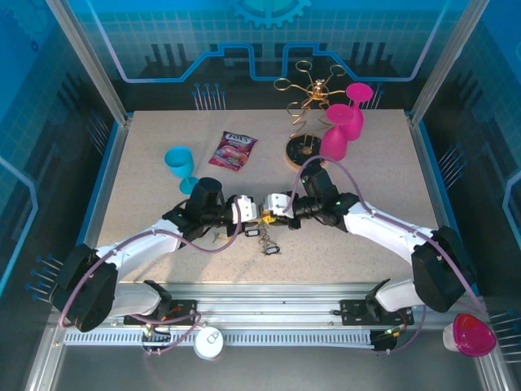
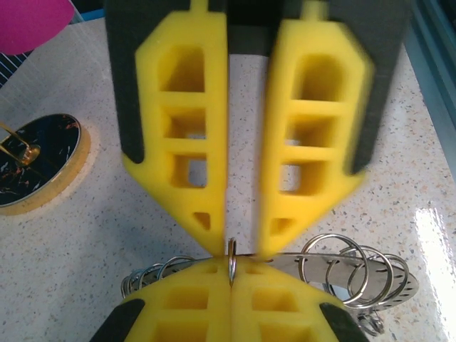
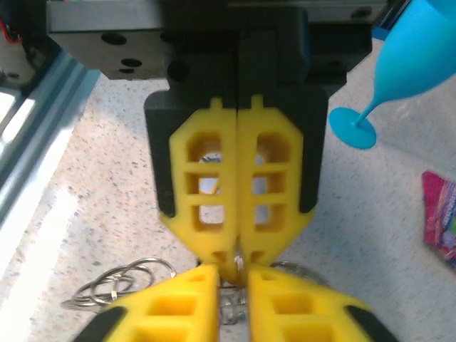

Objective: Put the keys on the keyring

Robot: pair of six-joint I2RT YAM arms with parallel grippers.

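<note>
Biggest worry for me: the left gripper [image 2: 231, 271] is clenched on a thin metal ring seen edge-on, which I take to be the keyring [image 2: 231, 258]. It only has it by a sliver, right at the fingertips. Any sideways nudge and I reckon it twists or pops out.

The right gripper [image 2: 241, 246] sits tip to tip with it, fingers a little apart and straddling that same ring, holding nothing I can make out. If it pinches off-centre, it'll likely shove the ring rather than catch it.

The keys [image 1: 269, 247] are hanging in the air by the fingertips, on the near side of the rack base [image 1: 303, 152] and a bit left of it. The left gripper is holding them up by that ring.

There's also a bunch of split rings [image 2: 349, 274] hanging in the air, nearer than the rack base, right by the meeting point. The held ring looks joined to them, so a lift would drag the lot along.

Pose-wise, the left arm [image 1: 155, 244] reaches in from its corner, forearm angled toward the rack base, wrist raised, fingers pointing right. The right arm [image 1: 383, 228] mirrors it, elbow bent just on the near side of the rack base, fingers pointing left. The tips meet well above the surface.
</note>
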